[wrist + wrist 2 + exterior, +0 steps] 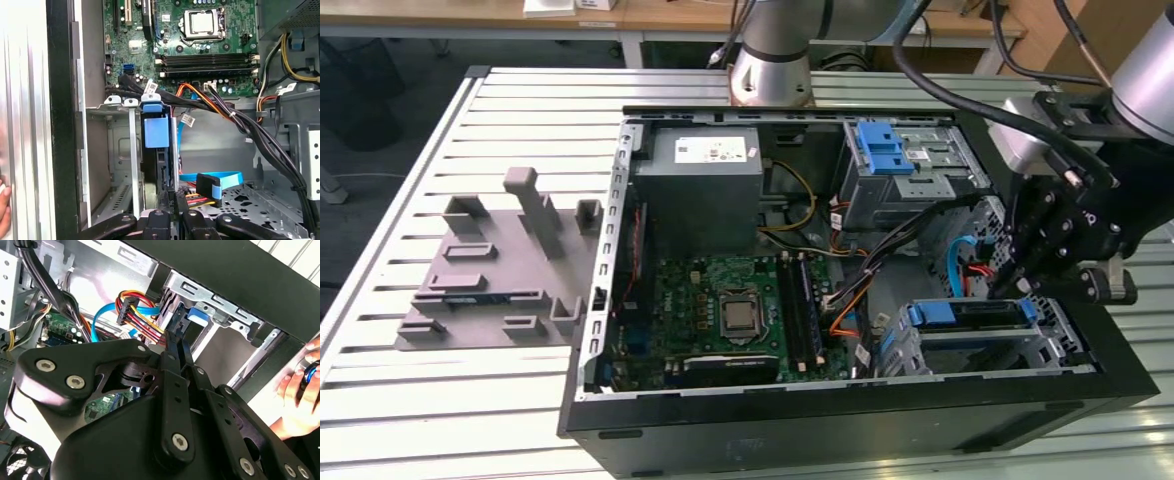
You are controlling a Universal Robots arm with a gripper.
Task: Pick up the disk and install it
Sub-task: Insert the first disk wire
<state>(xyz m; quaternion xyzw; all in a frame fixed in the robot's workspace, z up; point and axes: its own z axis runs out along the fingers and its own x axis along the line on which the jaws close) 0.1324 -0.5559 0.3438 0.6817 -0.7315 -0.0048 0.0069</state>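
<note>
The disk [967, 316] sits in the silver drive cage [1051, 345] at the case's corner on the exterior view's right, its blue carrier bracket up. In the first wrist view the disk [156, 125] stands edge-on between the cage walls, blue tab on top. My gripper [1014, 288] hangs just above that cage. In both wrist views its black fingers [172, 347] lie nearly closed, most likely with something thin between them. Their tips [172, 197] are right at the disk's edge beside the blue bracket [196, 315]; I cannot tell whether they touch it.
The open computer case [854, 420] lies on a slatted table, with the motherboard [734, 310], a grey power supply [707, 190] and a second cage with a blue latch [894, 150]. Loose cables [235, 117] run near the disk. A grey fixture [494, 270] lies left. A person's hand [300, 395] rests beside the case.
</note>
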